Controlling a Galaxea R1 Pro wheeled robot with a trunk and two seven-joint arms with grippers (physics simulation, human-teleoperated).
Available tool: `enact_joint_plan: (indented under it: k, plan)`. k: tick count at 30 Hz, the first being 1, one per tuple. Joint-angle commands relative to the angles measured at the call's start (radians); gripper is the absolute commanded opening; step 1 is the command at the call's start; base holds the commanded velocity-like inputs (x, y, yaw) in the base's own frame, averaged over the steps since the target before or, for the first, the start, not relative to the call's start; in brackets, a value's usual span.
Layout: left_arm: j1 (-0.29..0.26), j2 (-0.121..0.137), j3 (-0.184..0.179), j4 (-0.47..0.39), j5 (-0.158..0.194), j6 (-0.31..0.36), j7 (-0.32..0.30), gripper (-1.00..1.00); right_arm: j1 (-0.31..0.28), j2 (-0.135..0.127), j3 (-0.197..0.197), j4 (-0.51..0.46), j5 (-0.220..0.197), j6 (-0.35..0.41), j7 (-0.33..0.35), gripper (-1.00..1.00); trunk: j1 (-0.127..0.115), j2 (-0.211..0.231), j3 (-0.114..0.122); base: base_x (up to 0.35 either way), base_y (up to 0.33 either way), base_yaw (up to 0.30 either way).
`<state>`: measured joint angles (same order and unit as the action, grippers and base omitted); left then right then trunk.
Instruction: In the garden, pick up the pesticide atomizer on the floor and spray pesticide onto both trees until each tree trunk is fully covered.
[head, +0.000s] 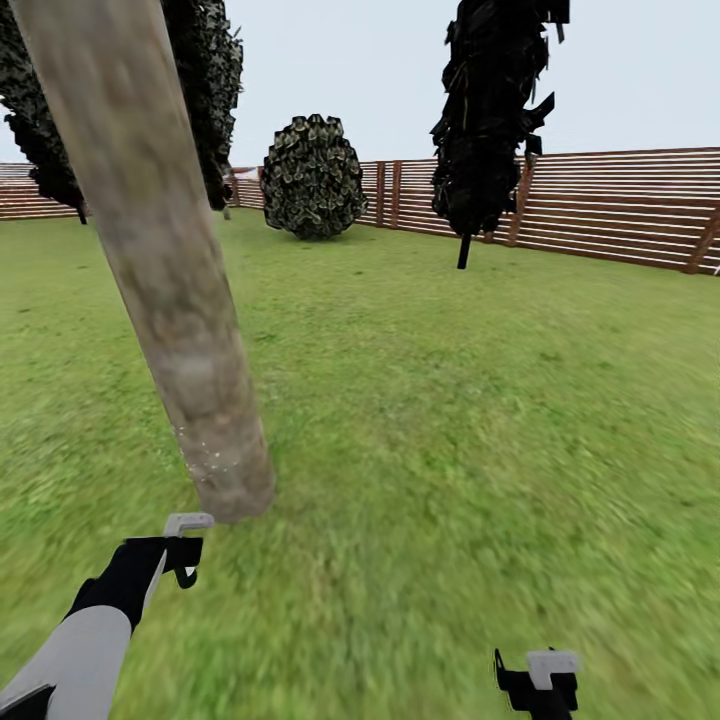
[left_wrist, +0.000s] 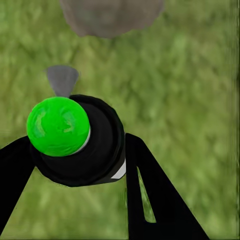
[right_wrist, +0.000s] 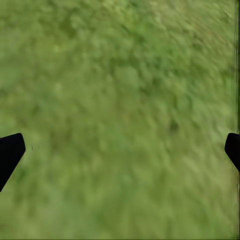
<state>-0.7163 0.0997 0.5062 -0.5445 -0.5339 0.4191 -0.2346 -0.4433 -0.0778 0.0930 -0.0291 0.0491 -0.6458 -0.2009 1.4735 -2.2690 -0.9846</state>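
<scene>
A mottled tan-grey tree trunk (head: 170, 300) rises from the lawn at the left of the head view. Faint pale specks show low on its bark. Its base (left_wrist: 110, 17) lies just beyond my left gripper (left_wrist: 80, 160). That gripper is shut on the pesticide atomizer (left_wrist: 97, 150), a dark cylinder whose cap dot (left_wrist: 57, 125) shows bright green, with a small grey nozzle (left_wrist: 62, 80) pointing toward the trunk. In the head view my left gripper (head: 185, 562) hovers just short of the trunk's foot. My right gripper (head: 535, 685) hangs low at the right, open over grass (right_wrist: 120, 120).
Green lawn (head: 450, 400) stretches ahead to a brown slatted fence (head: 620, 210). A round dark bush (head: 312, 178) stands at the back centre and a near-black cone-shaped tree (head: 490, 120) at the back right. Dark foliage (head: 210, 80) hangs behind the trunk.
</scene>
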Motion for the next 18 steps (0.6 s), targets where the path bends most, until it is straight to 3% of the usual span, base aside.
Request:
enact_joint_plan:
  k: [1,15,18]
  plan:
    - [0.000,-0.001,0.000,0.000,0.000,0.000,0.000,-1.00,0.000,-0.001,0.000,0.000,0.000,0.000,0.000,1.00,0.000,0.000,0.000,0.079,-0.273,0.001]
    - [0.000,-0.002,0.000,0.000,0.000,0.000,0.000,-1.00,0.000,0.001,0.001,0.000,0.000,0.000,0.000,1.00,0.000,0.000,0.000,0.087,-0.274,0.002]
    - [0.000,-0.002,0.000,0.000,0.000,0.000,0.000,-1.00,0.000,0.002,0.001,0.000,0.000,0.000,0.000,1.00,0.000,0.000,0.000,0.094,-0.274,0.152]
